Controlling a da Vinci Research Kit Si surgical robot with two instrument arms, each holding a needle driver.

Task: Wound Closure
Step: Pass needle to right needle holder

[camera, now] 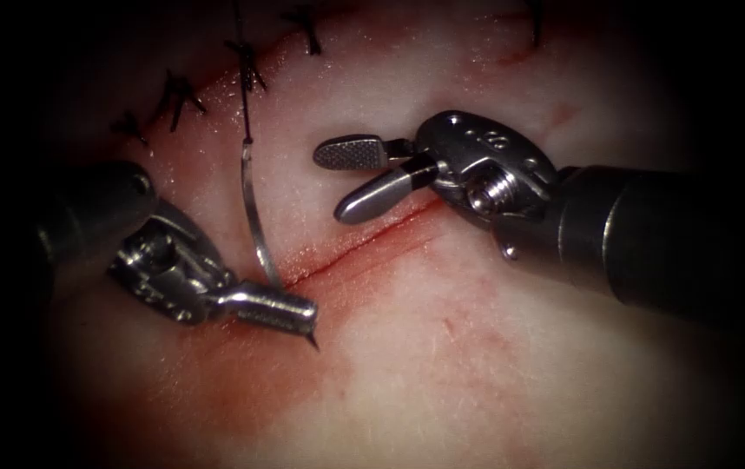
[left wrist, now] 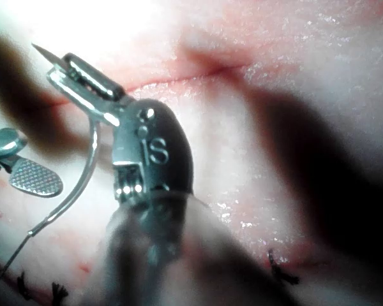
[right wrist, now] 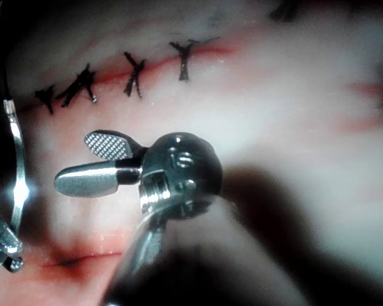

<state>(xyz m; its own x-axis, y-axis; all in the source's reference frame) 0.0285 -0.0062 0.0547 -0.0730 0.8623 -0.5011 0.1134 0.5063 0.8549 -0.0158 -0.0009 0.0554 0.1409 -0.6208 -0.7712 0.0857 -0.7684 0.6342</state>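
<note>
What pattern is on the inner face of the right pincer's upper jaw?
A fine cross-hatched grid on the right pincer, clearest in the wrist views.

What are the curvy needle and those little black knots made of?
The needle looks like polished metal: it is silvery and glints. The left tool grips it near its point, at the cut; the right tool is open, holding nothing. The black knots look like dark thread, with frayed ends.
</note>
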